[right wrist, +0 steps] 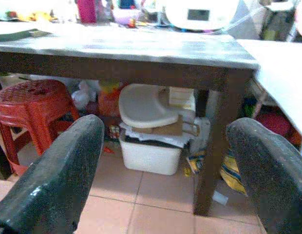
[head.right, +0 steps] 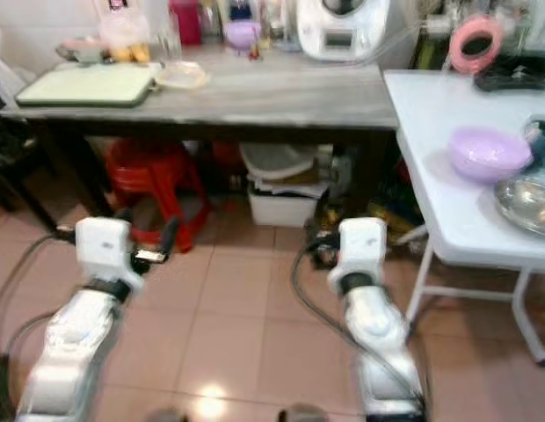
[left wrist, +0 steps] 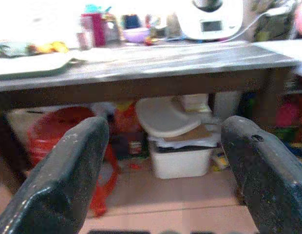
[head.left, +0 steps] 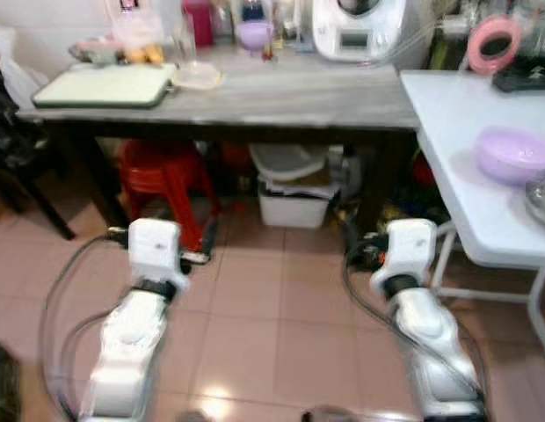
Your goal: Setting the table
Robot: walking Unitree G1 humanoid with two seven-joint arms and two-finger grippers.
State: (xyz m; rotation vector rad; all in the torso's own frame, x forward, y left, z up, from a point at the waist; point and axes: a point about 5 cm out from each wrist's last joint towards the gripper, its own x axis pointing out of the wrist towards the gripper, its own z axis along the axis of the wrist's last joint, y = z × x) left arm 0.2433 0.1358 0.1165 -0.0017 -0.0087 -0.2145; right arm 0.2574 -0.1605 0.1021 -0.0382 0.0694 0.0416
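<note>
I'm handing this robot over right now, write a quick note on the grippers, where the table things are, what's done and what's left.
Left gripper: open, empty, held low in front of the grey table.
Right gripper: open, empty, also low, facing under that table.
Things: lilac bowl and a metal dish sit on the white table to the robot's right. A green tray and a small plate lie on the grey table, a white appliance at its back.
Done: nothing picked up yet, as far as things lie.
Left: approach, pick up the dishes, lay them out.
</note>
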